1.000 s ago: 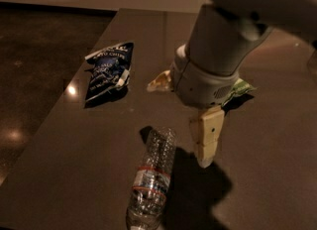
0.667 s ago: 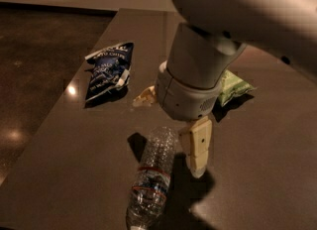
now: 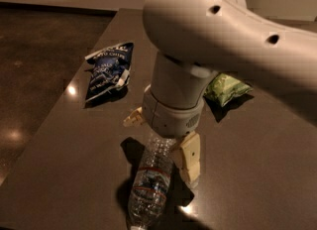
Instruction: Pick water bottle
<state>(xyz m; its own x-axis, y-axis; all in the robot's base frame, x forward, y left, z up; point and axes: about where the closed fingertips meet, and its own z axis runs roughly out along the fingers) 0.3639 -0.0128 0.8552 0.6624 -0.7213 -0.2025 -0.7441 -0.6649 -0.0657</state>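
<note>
The water bottle (image 3: pixel 148 189) is clear ribbed plastic with a blue-white label edged by red bands. It lies on the dark table (image 3: pixel 64 164) with its white cap toward the bottom edge of the camera view. My gripper (image 3: pixel 161 150) hangs from the big white arm (image 3: pixel 198 35) right over the bottle's far end. It is open. One cream finger (image 3: pixel 191 160) is down at the bottle's right side, and the other finger (image 3: pixel 133 119) sticks out to its left. The arm's wrist hides the bottle's far end.
A dark blue snack bag (image 3: pixel 107 70) lies at the table's left. A green snack bag (image 3: pixel 225 88) lies to the right, partly behind the arm. The table's left edge drops to a dark shiny floor (image 3: pixel 29 75).
The arm has swung left and lower, from beside the bottle to over its far end. The fingers now straddle the bottle. The bottle and bags have not moved.
</note>
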